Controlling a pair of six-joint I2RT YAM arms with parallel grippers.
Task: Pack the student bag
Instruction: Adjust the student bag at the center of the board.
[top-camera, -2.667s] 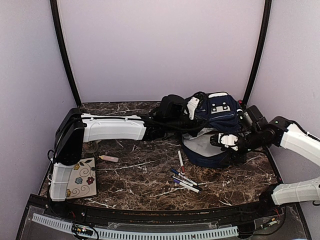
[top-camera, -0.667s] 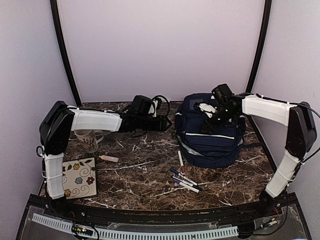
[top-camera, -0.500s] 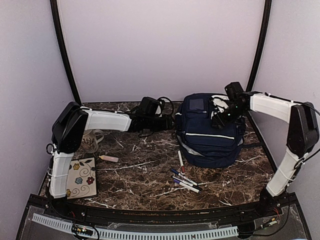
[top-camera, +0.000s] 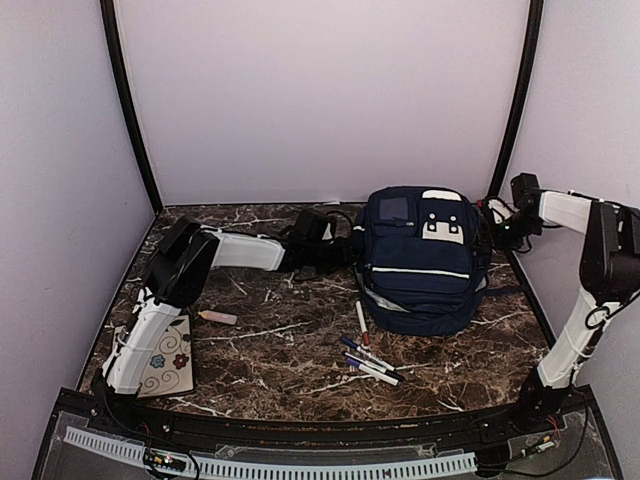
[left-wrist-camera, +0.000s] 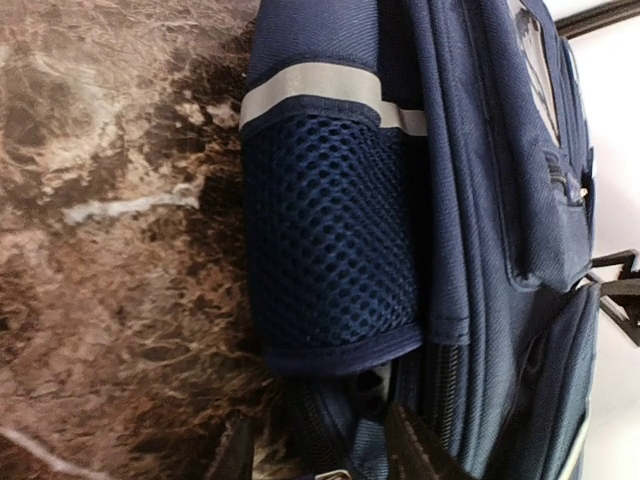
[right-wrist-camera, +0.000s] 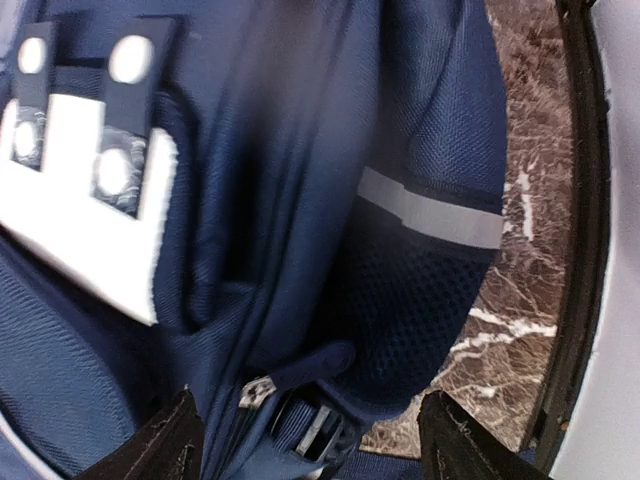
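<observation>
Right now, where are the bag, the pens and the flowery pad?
Bag (top-camera: 420, 288): top external view, on its front pocket.
Pens (top-camera: 370, 365): top external view, in the middle of the bunch lying in front of the bag.
Flowery pad (top-camera: 170, 365): top external view, on its flowered face.

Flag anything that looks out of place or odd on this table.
Nothing is damaged or spilled. The student bag lies on its back, yet several markers lie scattered loose in front of it, and a floral notebook sits partly under the left arm.
</observation>
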